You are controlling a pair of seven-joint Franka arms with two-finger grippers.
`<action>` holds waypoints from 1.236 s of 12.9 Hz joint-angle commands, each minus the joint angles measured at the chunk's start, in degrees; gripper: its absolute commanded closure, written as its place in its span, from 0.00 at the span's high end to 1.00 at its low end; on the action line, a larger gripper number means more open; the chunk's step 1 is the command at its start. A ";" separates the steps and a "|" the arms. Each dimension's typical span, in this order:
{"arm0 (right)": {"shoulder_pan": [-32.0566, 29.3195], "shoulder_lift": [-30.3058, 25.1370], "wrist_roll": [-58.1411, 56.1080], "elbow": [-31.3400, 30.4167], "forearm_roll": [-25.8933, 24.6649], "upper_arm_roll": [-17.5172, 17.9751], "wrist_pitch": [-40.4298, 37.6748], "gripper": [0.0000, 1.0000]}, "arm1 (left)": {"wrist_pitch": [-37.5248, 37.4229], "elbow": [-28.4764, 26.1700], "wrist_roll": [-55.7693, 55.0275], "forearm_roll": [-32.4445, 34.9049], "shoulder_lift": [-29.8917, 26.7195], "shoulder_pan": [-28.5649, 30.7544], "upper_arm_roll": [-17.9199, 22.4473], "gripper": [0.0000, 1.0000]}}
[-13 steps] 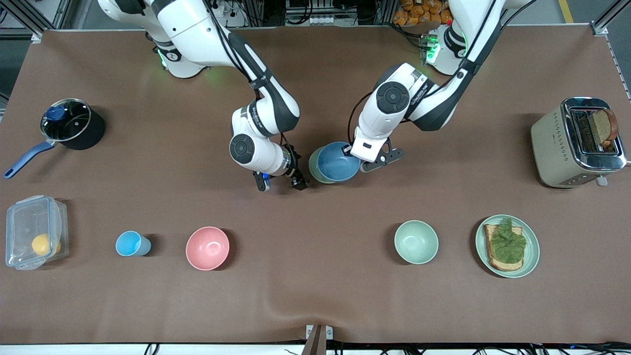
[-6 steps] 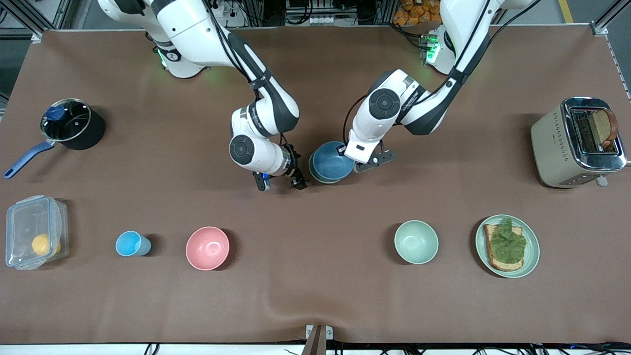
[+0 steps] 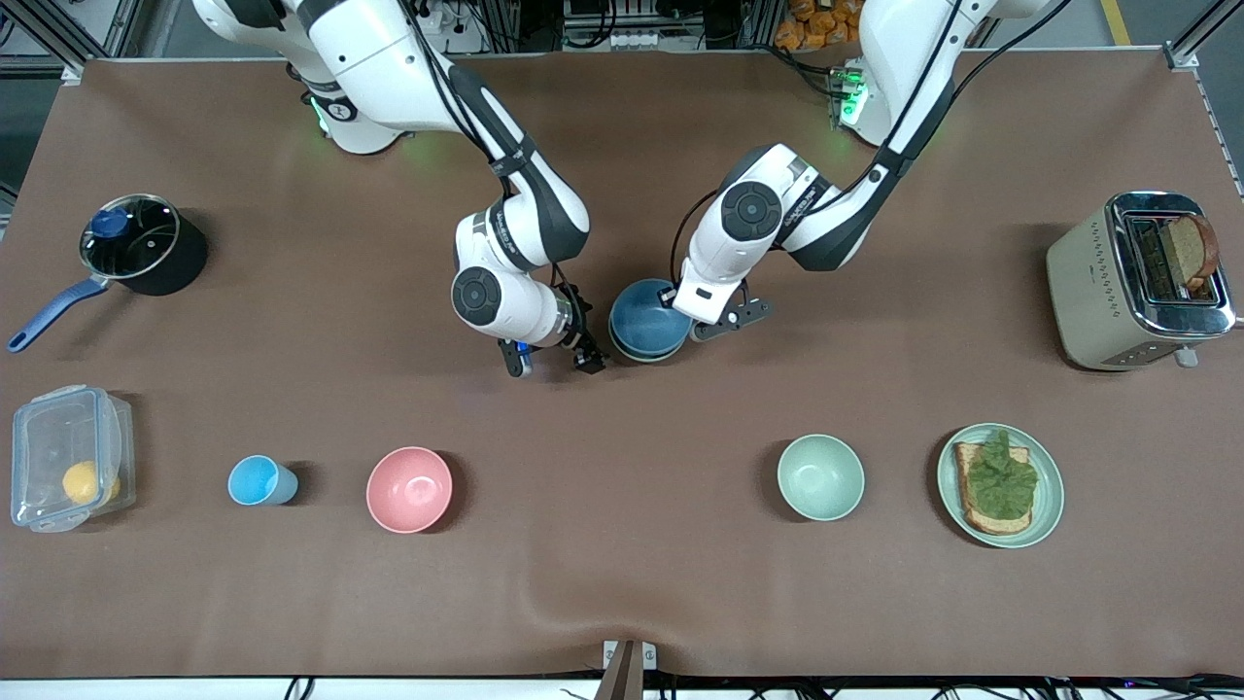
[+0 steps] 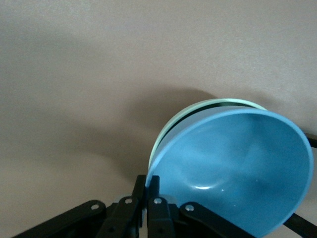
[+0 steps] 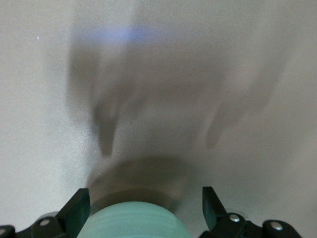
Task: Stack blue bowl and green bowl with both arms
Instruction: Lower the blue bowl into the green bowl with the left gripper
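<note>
At mid-desk, the left gripper (image 4: 147, 198) has its fingers clamped on the rim of the blue bowl (image 3: 646, 326), tilted inside the green bowl (image 4: 198, 106). Beside them, the right gripper (image 3: 554, 362) has its fingers spread apart, holding nothing.

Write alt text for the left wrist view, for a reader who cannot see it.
The left gripper is shut on the rim of the blue bowl, which sits tilted in the green bowl. Only a pale arc of the green bowl's rim shows past the blue one, and both stand on the plain brown table.
</note>
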 commanded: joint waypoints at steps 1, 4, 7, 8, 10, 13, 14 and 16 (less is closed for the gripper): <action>-0.58 -0.58 -0.67 0.04 1.22 0.29 -0.95 1.00 | 2.00 0.60 -0.57 -1.60 1.33 -0.37 -0.25 0.00; -0.58 -0.50 -0.67 0.04 1.13 0.20 -0.87 1.00 | 2.97 0.60 -0.57 -1.60 2.21 -0.72 -0.25 0.00; -0.58 -0.50 -0.67 0.04 1.13 0.20 -0.96 1.00 | 2.97 0.69 -0.39 -1.68 2.47 -0.20 -0.25 0.01; -0.58 -0.50 -0.67 0.04 1.13 0.20 -0.96 1.00 | 2.88 0.69 -0.30 -1.68 2.47 0.24 -0.25 0.40; -0.58 -0.50 -0.67 0.04 1.13 0.20 -0.96 1.00 | 2.62 0.95 -0.48 -1.60 2.04 0.07 -0.25 1.00; -0.58 -0.76 -0.67 0.04 1.13 0.20 -2.00 1.00 | 0.00 1.83 -0.74 -1.60 -1.20 0.33 -0.16 1.00; -0.67 -1.02 -0.75 0.04 1.05 0.03 -3.75 1.00 | -2.63 3.05 -0.74 -1.60 -3.13 0.42 -0.16 1.00; -1.89 -2.60 -2.15 0.04 0.52 -0.15 -7.61 1.00 | -11.39 6.65 -0.22 -1.42 -7.61 2.60 0.19 1.00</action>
